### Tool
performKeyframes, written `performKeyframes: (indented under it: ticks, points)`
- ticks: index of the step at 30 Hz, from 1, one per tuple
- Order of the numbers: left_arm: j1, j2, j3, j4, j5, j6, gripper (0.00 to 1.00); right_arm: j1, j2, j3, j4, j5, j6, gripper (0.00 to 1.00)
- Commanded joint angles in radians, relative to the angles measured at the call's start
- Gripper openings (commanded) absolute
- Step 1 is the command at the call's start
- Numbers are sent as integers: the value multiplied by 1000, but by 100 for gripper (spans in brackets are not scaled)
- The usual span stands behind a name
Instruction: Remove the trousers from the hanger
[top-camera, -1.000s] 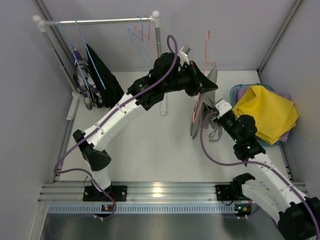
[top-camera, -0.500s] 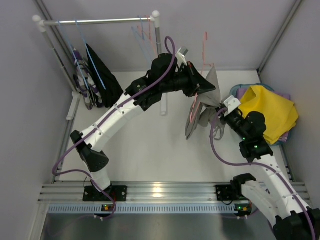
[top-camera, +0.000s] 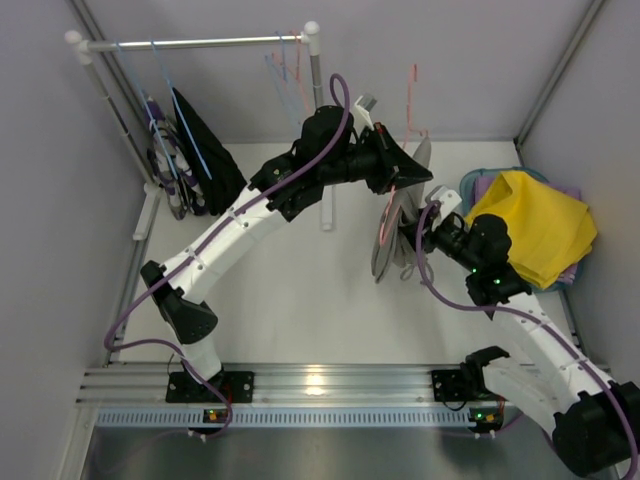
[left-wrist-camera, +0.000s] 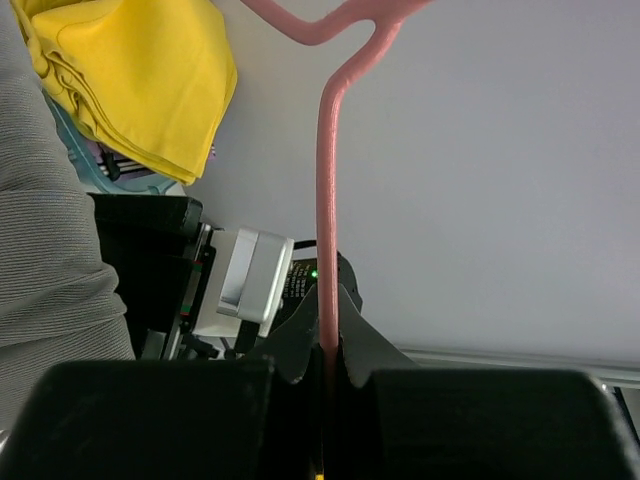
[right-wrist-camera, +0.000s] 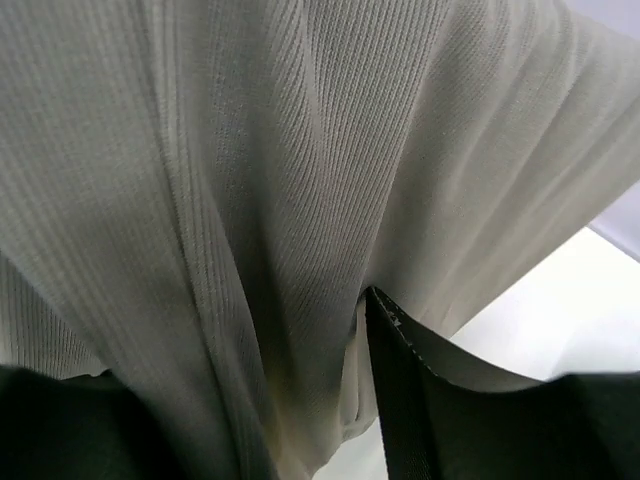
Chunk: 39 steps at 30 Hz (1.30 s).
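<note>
The grey-beige trousers (top-camera: 390, 240) hang folded over a pink hanger (top-camera: 410, 90) above the table's middle right. My left gripper (top-camera: 405, 178) is shut on the hanger's stem (left-wrist-camera: 327, 200), holding it up. My right gripper (top-camera: 425, 235) is against the trousers from the right. Their ribbed cloth (right-wrist-camera: 300, 150) fills its view and bunches between the fingers (right-wrist-camera: 400, 380), which are partly open. Yellow trousers (top-camera: 530, 225) lie on lilac ones in a basket at the right. Black trousers (top-camera: 205, 150) and patterned ones (top-camera: 165, 160) hang on the rack.
The clothes rail (top-camera: 200, 43) runs along the back left, with a white post (top-camera: 318, 120) at its right end. Empty blue and pink hangers (top-camera: 285, 65) hang by the post. The pale blue basket (top-camera: 470, 185) stands against the right wall.
My right gripper swung out to the right, stretching the grey-beige trousers, then came back left against them. The left arm shifted slightly left with the hanger.
</note>
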Motion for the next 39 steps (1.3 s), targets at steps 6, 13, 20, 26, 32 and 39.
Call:
performKeyframes:
  ticks: [6,13,20,26,32,39]
  points:
    - [2,-32,61,153,26,-39,0,34,57,67,136,28,87,54]
    - [-6,-33,53,166,43,-81,0,35,120,101,238,99,177,43]
    - [-7,-43,35,171,52,-105,0,34,149,162,219,137,207,0]
    - [8,-46,43,167,43,-75,0,11,84,184,139,157,207,0]
    - [51,-73,-22,131,19,-18,0,-87,12,222,87,153,272,0]
    - [77,-75,-82,120,14,33,0,-155,-45,264,33,102,291,0]
